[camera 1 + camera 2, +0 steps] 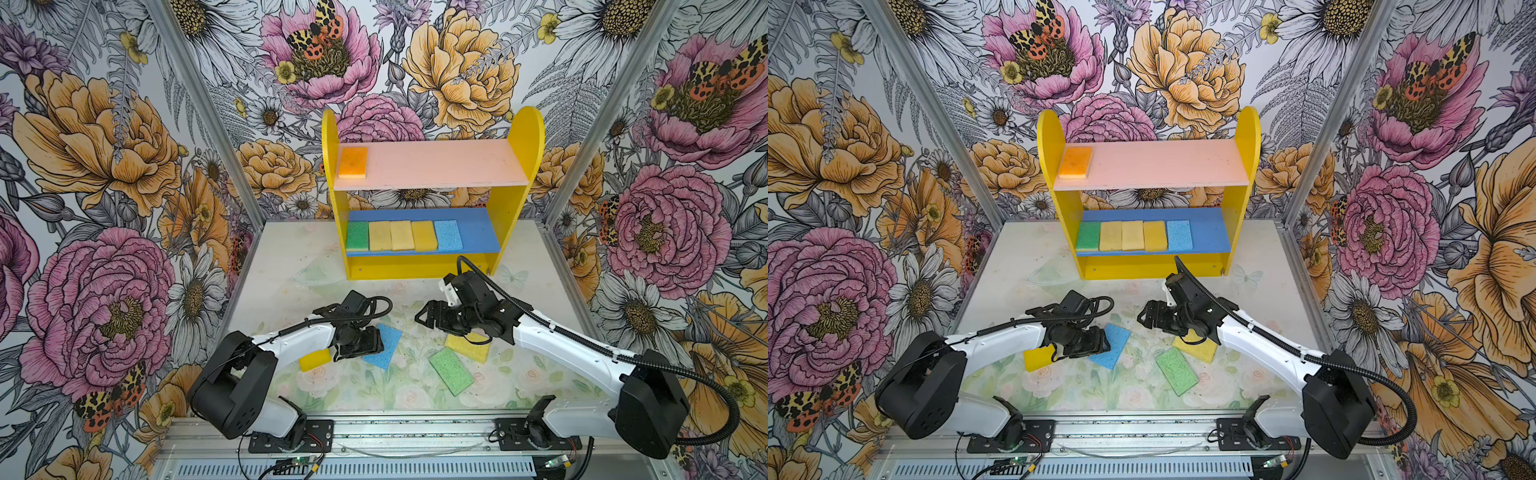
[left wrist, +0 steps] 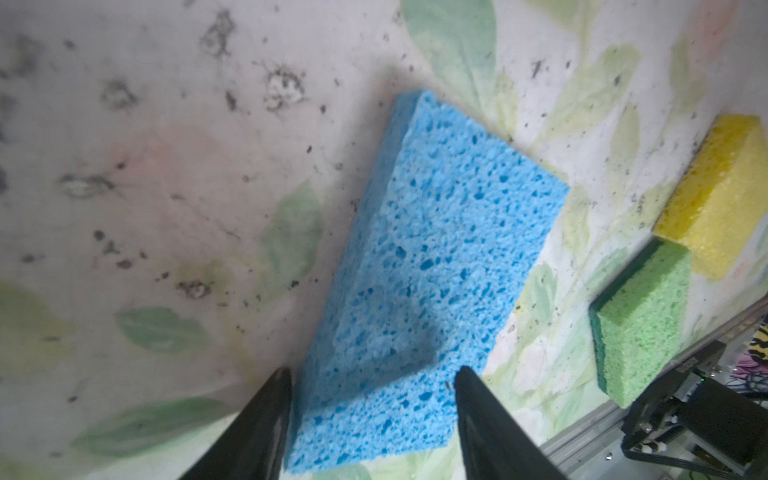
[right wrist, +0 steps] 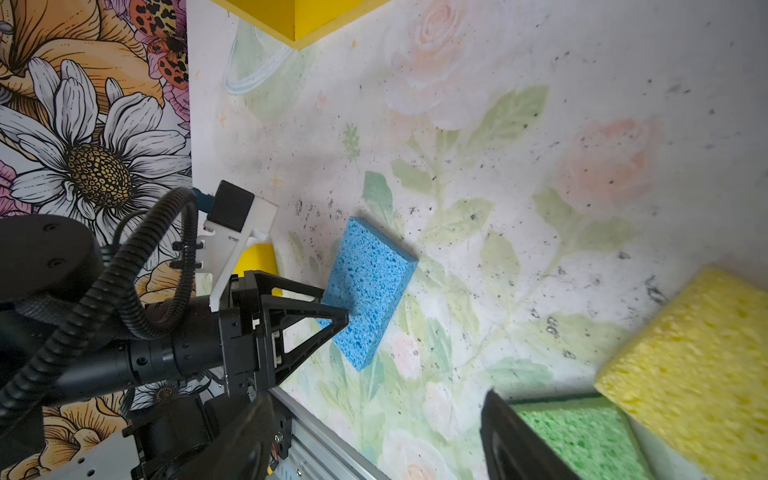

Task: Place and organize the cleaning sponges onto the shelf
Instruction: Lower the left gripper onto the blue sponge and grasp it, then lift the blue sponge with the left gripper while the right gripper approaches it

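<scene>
Fingers of my left gripper (image 2: 374, 370) stand astride one end of the blue sponge (image 2: 432, 257), which lies flat on the table (image 1: 282, 249) in front of the shelf (image 1: 525, 141); I cannot tell whether they pinch it. Closer to the shelf, my right gripper (image 1: 420, 318) hovers with its jaws wide and empty.

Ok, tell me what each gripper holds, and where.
Right gripper: nothing. Left gripper straddles the blue sponge near one end; whether it grips cannot be told.
</scene>
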{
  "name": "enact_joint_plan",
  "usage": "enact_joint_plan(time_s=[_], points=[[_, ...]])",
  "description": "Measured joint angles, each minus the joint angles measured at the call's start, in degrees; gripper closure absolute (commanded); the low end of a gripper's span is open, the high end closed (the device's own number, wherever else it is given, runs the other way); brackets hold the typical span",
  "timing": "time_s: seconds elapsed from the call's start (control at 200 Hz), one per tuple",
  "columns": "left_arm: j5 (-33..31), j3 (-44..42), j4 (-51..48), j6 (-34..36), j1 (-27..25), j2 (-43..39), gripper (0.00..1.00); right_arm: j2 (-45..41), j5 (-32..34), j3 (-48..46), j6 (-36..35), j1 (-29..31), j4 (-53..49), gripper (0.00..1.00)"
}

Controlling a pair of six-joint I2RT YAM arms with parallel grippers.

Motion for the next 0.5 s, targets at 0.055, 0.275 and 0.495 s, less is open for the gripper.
enact_joint_plan(time_s=[0.055, 0.275, 0.495], points=[[0.0, -0.2, 0.2, 0.2, -0.2, 0.3, 0.56, 0.0, 0.0, 0.0, 0.0, 0.0, 0.0, 0.21], [1.0, -1.6, 1.7, -0.5, -0.6, 0.2, 0.87, 0.0, 0.0, 0.0, 0.0, 0.0, 0.0, 0.21], [5.7, -5.0, 6.0, -4.6, 0.6, -4.4, 0.92, 0.0, 0.0, 0.0, 0.0, 0.6, 0.1, 0.21]])
